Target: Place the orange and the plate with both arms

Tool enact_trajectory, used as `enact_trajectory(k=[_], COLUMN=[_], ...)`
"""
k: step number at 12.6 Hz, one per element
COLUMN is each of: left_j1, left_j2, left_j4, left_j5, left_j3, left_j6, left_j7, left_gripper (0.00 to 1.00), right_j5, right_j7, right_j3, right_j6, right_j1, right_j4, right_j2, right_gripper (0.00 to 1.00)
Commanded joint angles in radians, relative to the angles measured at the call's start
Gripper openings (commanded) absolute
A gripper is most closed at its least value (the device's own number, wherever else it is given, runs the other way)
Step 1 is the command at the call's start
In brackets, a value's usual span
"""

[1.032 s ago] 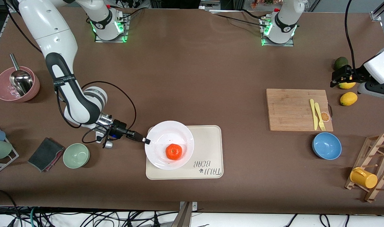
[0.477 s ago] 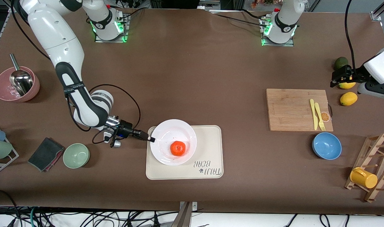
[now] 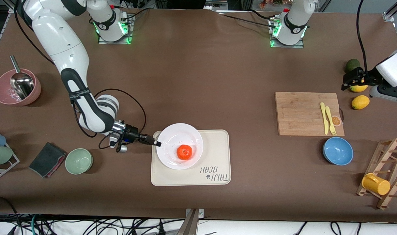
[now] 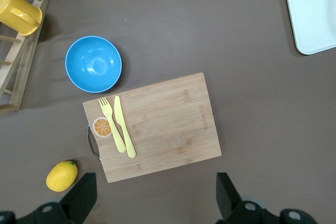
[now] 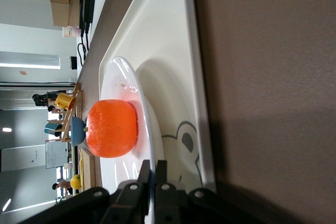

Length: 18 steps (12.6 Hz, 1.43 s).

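- My right claw (image 3: 157, 143) is clamped on the rim of the plate (image 3: 172, 140), at the tray's (image 3: 218, 143) edge toward the right arm's end of the desk.
- Orange (image 3: 184, 152) sits loose on the plate, over the tray.
- My left claw (image 3: 348, 81) waits, fingers spread, above the lemons (image 3: 360, 102), well apart from the tray.
- Risk, as I judge it: tilting the plate rolls the orange off; a thin rim pinch may slip.
- Open desk lies around the tray; the green bowl (image 3: 79, 161) is near my right wrist.

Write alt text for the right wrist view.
The right hand pinches the rim of a white plate holding an orange; the plate sits on a cream tray on the brown table.
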State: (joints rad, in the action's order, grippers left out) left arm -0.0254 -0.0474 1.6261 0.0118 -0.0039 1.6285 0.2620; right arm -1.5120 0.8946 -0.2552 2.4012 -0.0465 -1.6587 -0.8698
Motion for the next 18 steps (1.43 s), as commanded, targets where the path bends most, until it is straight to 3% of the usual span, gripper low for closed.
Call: enact_trajectory(k=[1,5,6,9,11,14,16,18], left_j1=[-0.005,-0.005,-0.005,-0.005,-0.005,-0.005,-0.005,-0.005], left_j2=[0.000,-0.002,-0.005,-0.005,-0.005,-0.006,-0.006,-0.006], left_j4=[-0.008,-0.008,-0.008,-0.008,-0.008,-0.008,-0.008,-0.008], left_j5=[-0.021,-0.021,-0.021,-0.021,-0.021,-0.021,-0.021,-0.021], left_j3=[-0.004,-0.004,-0.004,-0.004,-0.004,-0.004,-0.004,-0.004], left_j6=[-0.009,-0.007,-0.007,-0.006,-0.006,-0.006,-0.006,-0.006], left_j7=[0.023,0.023,0.023,0.022,0.023,0.023,0.023,0.023], left_gripper=[1.00,1.00,1.00,1.00,1.00,1.00,1.00,1.00], right_j5=[0.012,0.038,0.077,0.229,0.461,0.964,1.186,1.321], right_j7=[0.003,-0.069,-0.107,-0.160,-0.167,-0.319,-0.376,-0.457], right_j3=[-0.003,0.025,0.042,0.138,0.238,0.353,0.367,0.372], right_j6=[0.001,-0.011,-0.013,-0.092,-0.178,-0.354,-0.489,-0.632], right_j1=[0.005,0.013,0.011,0.011,0.013,0.013,0.013,0.013], right_j4=[0.030,-0.016,-0.063,-0.286,-0.392,-0.388,-0.316,-0.222], right_j2=[0.000,0.119,0.177,0.403,0.544,0.699,0.765,0.804], right_gripper=[0.43,0.69,0.98,1.00,1.00,1.00,1.00,1.00])
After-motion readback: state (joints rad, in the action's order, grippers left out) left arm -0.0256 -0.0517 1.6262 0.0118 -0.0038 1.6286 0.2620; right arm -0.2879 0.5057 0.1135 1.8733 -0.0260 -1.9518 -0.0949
